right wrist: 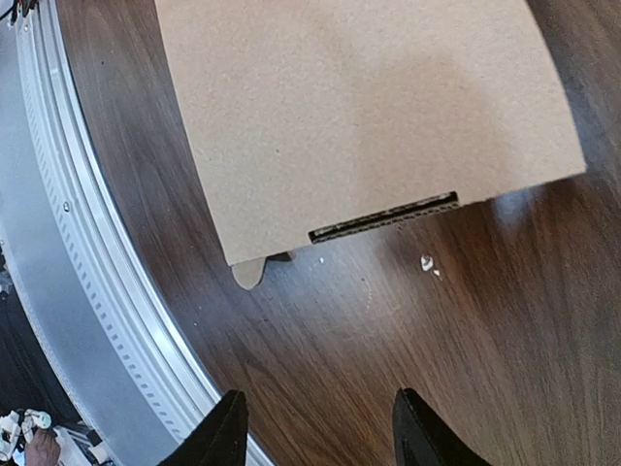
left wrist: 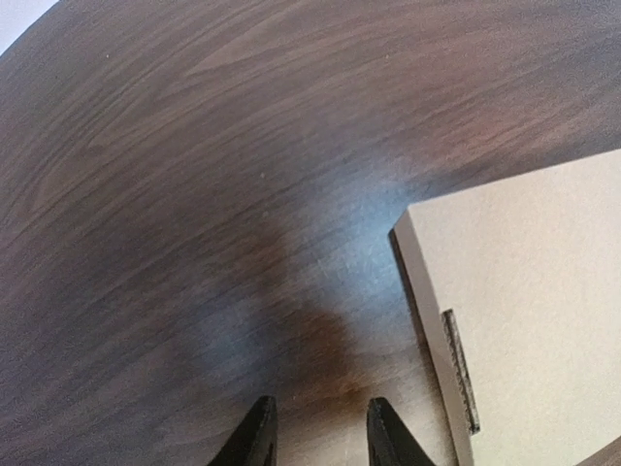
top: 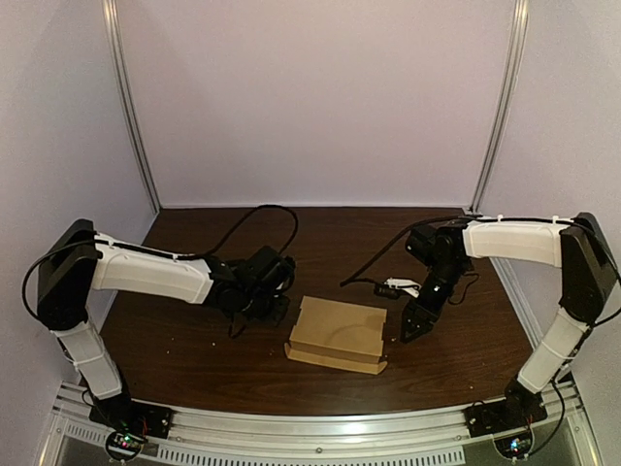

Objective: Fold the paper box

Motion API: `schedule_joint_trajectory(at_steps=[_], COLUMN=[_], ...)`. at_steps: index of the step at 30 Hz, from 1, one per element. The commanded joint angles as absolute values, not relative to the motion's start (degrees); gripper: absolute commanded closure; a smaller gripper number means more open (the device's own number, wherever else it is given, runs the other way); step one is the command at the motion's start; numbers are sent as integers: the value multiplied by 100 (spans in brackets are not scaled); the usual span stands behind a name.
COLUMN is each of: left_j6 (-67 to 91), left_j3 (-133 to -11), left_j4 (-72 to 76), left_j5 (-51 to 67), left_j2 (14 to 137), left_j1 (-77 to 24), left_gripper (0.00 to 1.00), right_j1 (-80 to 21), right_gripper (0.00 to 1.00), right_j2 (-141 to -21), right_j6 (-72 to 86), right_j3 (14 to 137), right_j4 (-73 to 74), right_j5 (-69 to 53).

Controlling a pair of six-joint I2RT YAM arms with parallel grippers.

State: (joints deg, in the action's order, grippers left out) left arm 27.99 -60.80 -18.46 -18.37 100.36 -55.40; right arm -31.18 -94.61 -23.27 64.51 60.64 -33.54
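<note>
paper box (top: 337, 335): stands mostly folded up on table (top: 194, 359), near centre, between the arms.
left fingers (left wrist: 257, 442): parted, empty, just left of it.
right fingers (right wrist: 218, 437): parted, empty, to its right.
risk: a one-sided push probably slides the cardboard instead of raising a flap.

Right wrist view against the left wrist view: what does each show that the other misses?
Only the right wrist view shows the metal rail at the near edge of the table, a small tab poking out at the edge of the paper box, white specks on the wood, and the right fingers, spread wide with nothing between them.
Only the left wrist view shows the left fingers, closer together, also empty, over bare wood beside a box corner.
Both show the shallow brown box with a slot along its edge, lying on the dark wooden table.
</note>
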Motion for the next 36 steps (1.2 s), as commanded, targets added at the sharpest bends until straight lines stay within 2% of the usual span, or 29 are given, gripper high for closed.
schedule_joint_trajectory(at_steps=[1,11,15,21,24,28,32,34,36], left_j6=[2937,3420,3394,3704,3978,4132,4150,4157,4176], left_j3=[-5731,-4603,-4447,-4078,-3534,-3102,-3506,-3717,-3882], left_j4=[-2099,-1511,-1416,-1594,-1196,-489,-533,-476,-409], left_j5=[-1764,-1445,-1620,-2209,-2344,-2262,-2015,-1805,-1751], left_j2=[9804,9150,8891,8154,7599,7263,7689,7946,8167], left_j1=[-5553,-5644,-5660,-6008,-6253,-6349,-6352,-6354,-6354], left_gripper=[65,66,66,66,66,66,64,62,61], right_j1=[-3321,-3459,-3699,-3705,-3717,-3735,-3735,-3744,-3753], right_gripper=[49,51,51,49,44,39,37,30,26], right_j2=[-10047,-11096,-10919,-10179,-9793,-10077,-10890,-11328,-11638], right_j6=[-2431,-2411,-2567,-2811,-2838,-2754,-2581,-2599,-2636], right_j3=[6782,7989,7849,7927,8197,8712,9390,9799,9983], right_j4=[5892,6008,6265,6832,6635,6057,5841,5976,6018], right_j5=[-3155,-3744,-3825,-2923,-2415,-1792,-1985,-2174,-2330])
